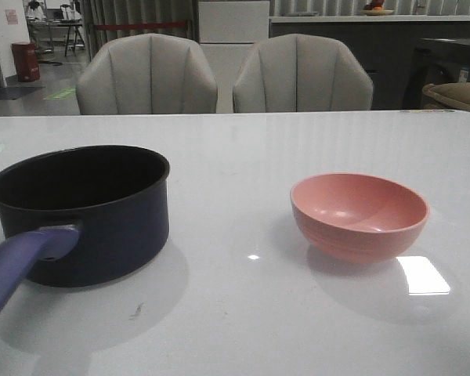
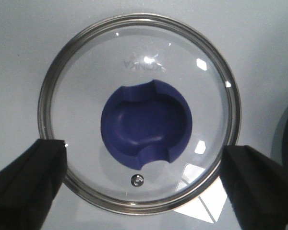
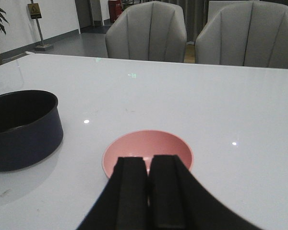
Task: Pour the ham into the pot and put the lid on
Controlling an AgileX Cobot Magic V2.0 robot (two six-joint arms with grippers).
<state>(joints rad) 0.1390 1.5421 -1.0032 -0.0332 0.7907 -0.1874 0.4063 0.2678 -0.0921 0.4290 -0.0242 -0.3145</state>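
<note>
While the left gripper's (image 2: 144, 184) jaws stood wide apart over the round clear glass lid with a steel rim (image 2: 139, 112), one on either side of it, the lid lay flat on the white worktop (image 1: 243, 313), blue-purple knob up. The right gripper's (image 3: 148, 191) jaws were pressed together, empty, well back from the pink bowl (image 1: 359, 213) and higher than it. The dark navy round saucepan (image 1: 82, 211) sat upright, well apart from the bowl, its long handle pointing toward the robot; open worktop lay between them.
</note>
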